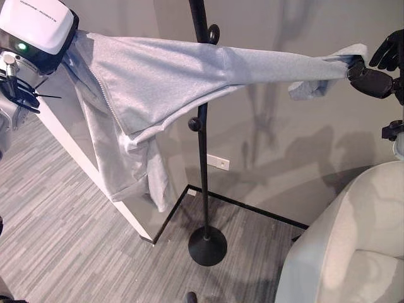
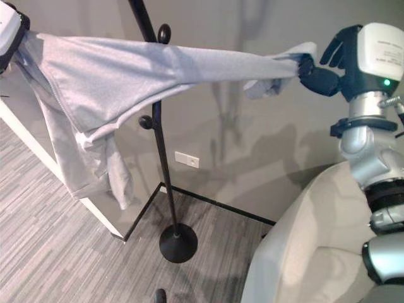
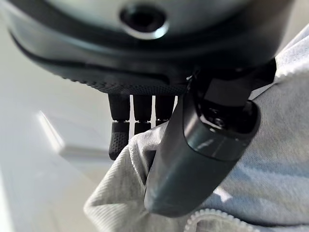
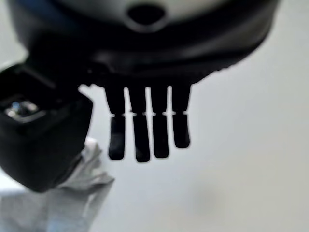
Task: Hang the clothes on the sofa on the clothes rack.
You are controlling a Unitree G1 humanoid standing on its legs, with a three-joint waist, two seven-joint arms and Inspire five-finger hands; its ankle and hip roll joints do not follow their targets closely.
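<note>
grey hoodie (image 1: pixel 158 82) stretched between hands, rack (image 1: pixel 203 151)

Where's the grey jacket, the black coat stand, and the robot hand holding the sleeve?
jacket (image 1: pixel 158 76), left eye view, on the stretched grey body.
coat stand (image 1: pixel 202 164), left eye view, on the black pole.
right hand (image 2: pixel 319 79), right eye view, on the dark palm.
</note>
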